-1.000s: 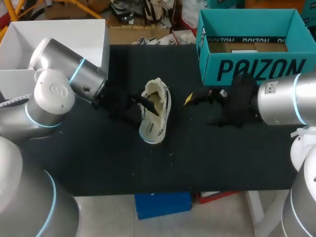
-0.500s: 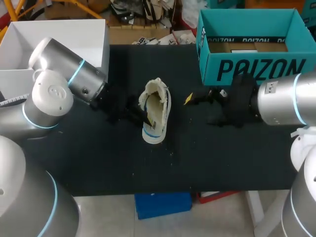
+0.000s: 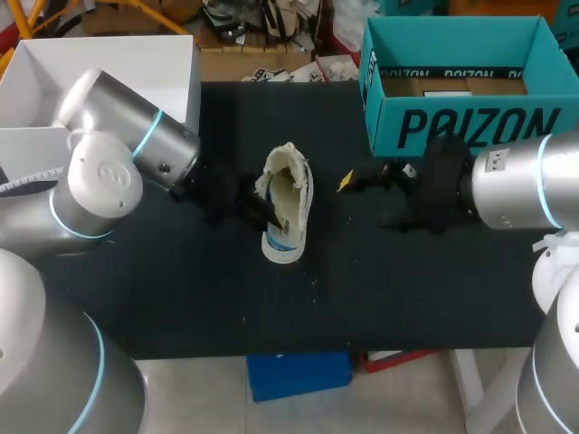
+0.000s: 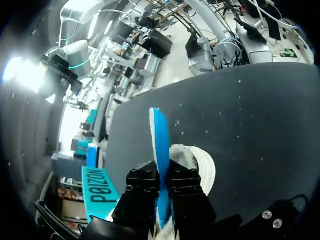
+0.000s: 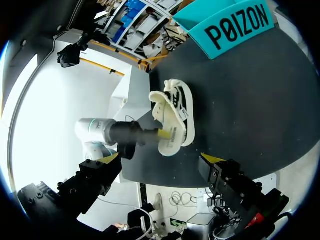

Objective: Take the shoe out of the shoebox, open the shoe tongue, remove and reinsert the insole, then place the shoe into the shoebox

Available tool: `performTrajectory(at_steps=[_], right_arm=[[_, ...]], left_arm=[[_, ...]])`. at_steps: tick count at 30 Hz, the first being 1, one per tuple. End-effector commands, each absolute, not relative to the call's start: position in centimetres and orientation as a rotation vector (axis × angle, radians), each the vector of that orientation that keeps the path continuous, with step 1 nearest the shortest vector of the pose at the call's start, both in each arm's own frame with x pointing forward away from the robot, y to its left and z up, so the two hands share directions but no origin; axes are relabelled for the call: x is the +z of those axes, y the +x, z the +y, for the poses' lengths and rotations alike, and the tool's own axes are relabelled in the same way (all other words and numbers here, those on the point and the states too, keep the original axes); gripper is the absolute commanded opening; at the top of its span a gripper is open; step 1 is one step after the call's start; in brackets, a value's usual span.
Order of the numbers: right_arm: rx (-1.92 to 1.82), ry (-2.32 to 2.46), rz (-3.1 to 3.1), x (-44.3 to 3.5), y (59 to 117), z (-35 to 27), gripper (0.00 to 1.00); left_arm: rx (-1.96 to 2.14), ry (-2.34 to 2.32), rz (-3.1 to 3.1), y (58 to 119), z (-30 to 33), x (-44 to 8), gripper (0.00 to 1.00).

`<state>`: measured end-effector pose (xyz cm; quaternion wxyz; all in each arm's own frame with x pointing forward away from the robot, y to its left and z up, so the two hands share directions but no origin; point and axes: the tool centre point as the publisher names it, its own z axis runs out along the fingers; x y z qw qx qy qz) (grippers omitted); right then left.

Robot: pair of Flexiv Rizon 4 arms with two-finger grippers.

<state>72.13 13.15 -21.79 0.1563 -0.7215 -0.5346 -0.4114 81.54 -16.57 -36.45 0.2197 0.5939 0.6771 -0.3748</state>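
A cream shoe with dark stripes lies in the middle of the black table, opening upward. My left gripper comes in from the left and is shut on the insole, a thin sheet that is blue on one face and white on the other. In the left wrist view the insole stands on edge, clamped between the black fingers, with the shoe under it. My right gripper hangs open to the right of the shoe, nothing between its fingers.
A teal shoebox stands open at the back right, just behind my right arm. A white box sits at the back left behind my left arm. Small crumbs dot the table in front of the shoe.
My left gripper has shut on the insole inside the shoe. The shoe has swung a little straighter and the insole's blue face now shows at its near end. The right arm has not moved.
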Motion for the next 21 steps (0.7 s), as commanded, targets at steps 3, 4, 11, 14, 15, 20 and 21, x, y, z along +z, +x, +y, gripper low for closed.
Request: performTrajectory(at_steps=[3, 4, 11, 14, 15, 20, 21], right_arm=[[-1.176, -2.069, -1.532, -21.8, 72.1, 13.2, 1.0], [-1.176, -2.069, -1.532, -21.8, 72.1, 13.2, 1.0], [-1.176, -2.069, -1.532, -21.8, 72.1, 13.2, 1.0], [-1.176, -2.069, -1.532, -21.8, 72.1, 13.2, 1.0], [-1.176, -2.069, -1.532, -21.8, 72.1, 13.2, 1.0], [-1.176, -2.069, -1.532, -21.8, 72.1, 13.2, 1.0], [-1.176, -2.069, -1.532, -21.8, 72.1, 13.2, 1.0]], left_arm=[[-1.009, 1.63, 1.89, 82.3, -17.2, -37.1, 0.0], [-1.008, 1.626, 1.892, 82.5, -17.2, -37.1, 0.0], [-0.975, 1.602, 1.922, 83.9, -17.2, -37.7, 0.0], [-0.957, 1.592, 1.937, 84.5, -17.3, -38.0, 0.0], [-0.952, 1.589, 1.943, 84.8, -17.4, -38.0, 0.0], [-0.926, 1.589, 1.951, 85.7, -17.9, -38.1, 0.0], [-0.921, 1.586, 1.955, 85.9, -18.0, -38.1, 0.0]])
